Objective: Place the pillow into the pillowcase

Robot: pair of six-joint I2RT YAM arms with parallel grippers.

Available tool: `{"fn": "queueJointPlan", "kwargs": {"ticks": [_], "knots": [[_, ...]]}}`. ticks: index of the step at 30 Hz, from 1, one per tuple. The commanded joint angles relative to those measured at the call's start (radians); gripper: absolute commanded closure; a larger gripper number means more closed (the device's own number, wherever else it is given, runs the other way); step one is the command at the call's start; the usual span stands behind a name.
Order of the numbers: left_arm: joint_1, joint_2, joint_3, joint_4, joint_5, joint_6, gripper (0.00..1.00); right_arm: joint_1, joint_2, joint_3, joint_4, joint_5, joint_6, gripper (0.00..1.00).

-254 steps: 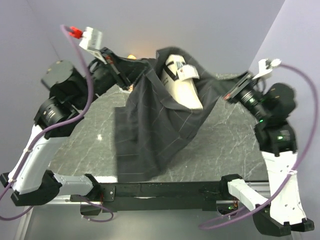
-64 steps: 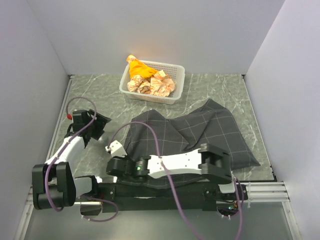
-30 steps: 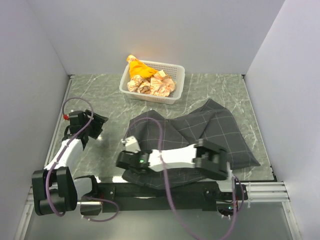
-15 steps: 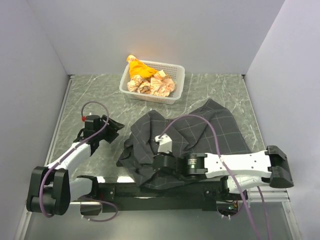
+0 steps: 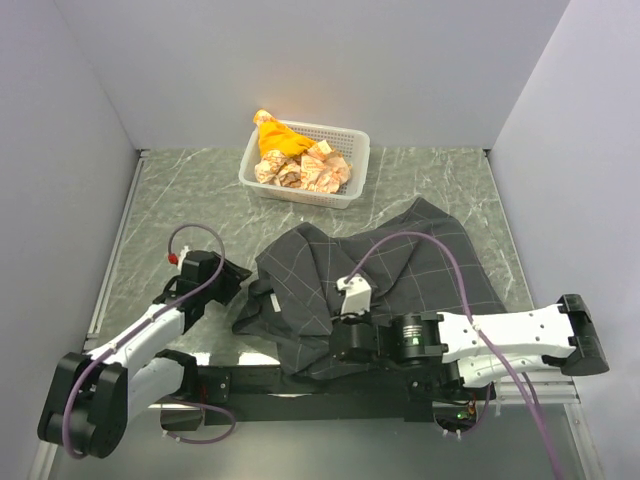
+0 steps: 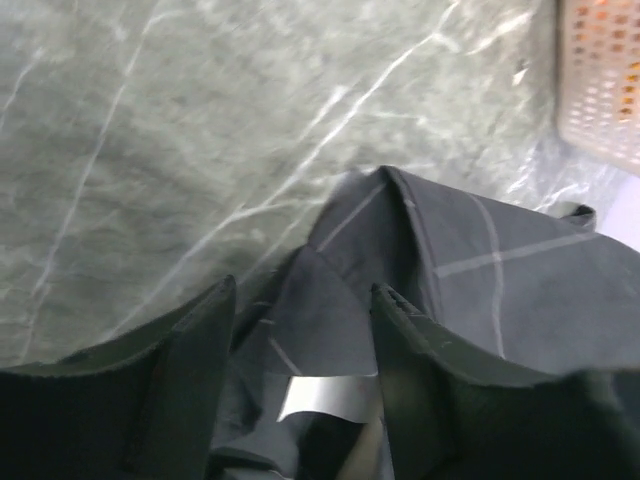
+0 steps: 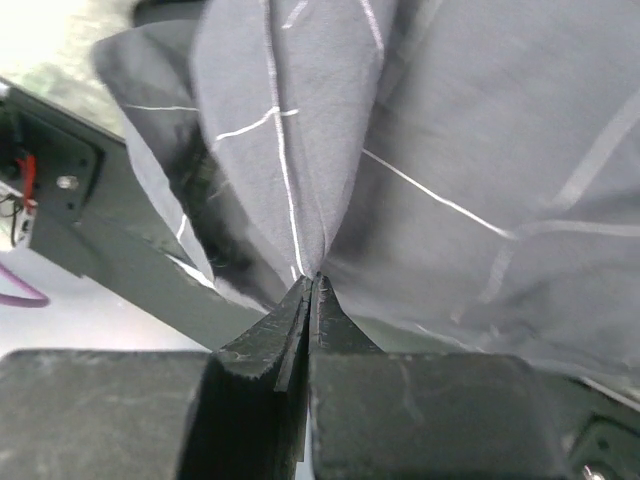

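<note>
The dark grid-checked pillowcase (image 5: 410, 265) lies crumpled across the middle of the table, and the pillow is hidden. My right gripper (image 7: 312, 282) is shut on a pinched fold of the pillowcase (image 7: 450, 130) near the table's front edge; from the top it sits at the near edge (image 5: 335, 342). My left gripper (image 6: 305, 305) is open, with its fingers (image 6: 195, 345) on either side of the pillowcase's left corner (image 6: 400, 230). From the top the left gripper (image 5: 238, 280) touches that corner. A small white label (image 6: 325, 395) shows between the left jaws.
A white perforated basket (image 5: 352, 175) with orange and crumpled cloths stands at the back centre. The black front rail (image 5: 250, 382) runs along the near edge under the right arm. Grey walls close in the left, back and right sides.
The right arm has swung out to the right, dragging the pillowcase's near fold with it. The left gripper has moved right to the case's left corner and its jaws are part open.
</note>
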Motion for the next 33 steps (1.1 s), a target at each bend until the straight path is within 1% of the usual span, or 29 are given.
{"fn": "queueJointPlan", "kwargs": {"ticks": [1, 5, 8, 10, 15, 17, 22, 24, 25, 26, 27, 28, 29, 32, 33], "knots": [[-0.013, 0.015, -0.045, 0.099, 0.014, -0.003, 0.44, 0.016, -0.099, -0.023, -0.181, 0.109, 0.134, 1.0], [-0.019, 0.003, -0.092, 0.136, 0.044, -0.009, 0.5, 0.016, -0.237, -0.095, -0.259, 0.113, 0.209, 1.0], [-0.028, -0.014, -0.108, 0.157, 0.057, -0.007, 0.53, 0.016, -0.296, -0.122, -0.322, 0.133, 0.26, 1.0], [-0.037, -0.026, -0.119, 0.167, 0.069, -0.001, 0.54, 0.016, -0.317, -0.131, -0.344, 0.138, 0.286, 1.0], [-0.063, -0.06, -0.138, 0.202, 0.106, 0.016, 0.51, 0.016, -0.365, -0.145, -0.385, 0.155, 0.32, 1.0], [-0.072, -0.056, -0.142, 0.208, 0.106, 0.023, 0.49, 0.016, -0.377, -0.145, -0.399, 0.156, 0.326, 1.0], [-0.117, -0.017, -0.153, 0.222, 0.094, -0.01, 0.5, 0.016, -0.399, -0.117, -0.395, 0.166, 0.306, 1.0], [-0.129, 0.012, -0.151, 0.239, 0.084, -0.024, 0.57, 0.016, -0.402, -0.097, -0.383, 0.167, 0.277, 1.0], [-0.129, 0.024, -0.124, 0.228, 0.072, -0.032, 0.64, 0.016, -0.402, -0.067, -0.375, 0.173, 0.262, 1.0], [-0.129, 0.052, -0.098, 0.186, 0.043, -0.032, 0.81, 0.016, -0.394, -0.05, -0.363, 0.175, 0.228, 1.0], [-0.128, 0.067, -0.066, 0.164, 0.016, -0.027, 0.88, 0.017, -0.39, -0.03, -0.353, 0.178, 0.208, 1.0], [-0.128, 0.087, 0.012, 0.136, -0.009, -0.014, 0.95, 0.016, -0.382, 0.018, -0.347, 0.182, 0.188, 1.0], [-0.125, 0.128, 0.051, 0.119, -0.012, -0.006, 0.99, 0.016, -0.365, 0.042, -0.335, 0.186, 0.147, 1.0], [-0.064, 0.206, 0.213, 0.069, -0.012, 0.039, 0.99, 0.016, -0.324, 0.134, -0.294, 0.183, 0.052, 1.0], [-0.016, 0.22, 0.25, 0.056, -0.012, 0.046, 0.99, 0.014, -0.31, 0.157, -0.28, 0.181, 0.026, 1.0]]}}
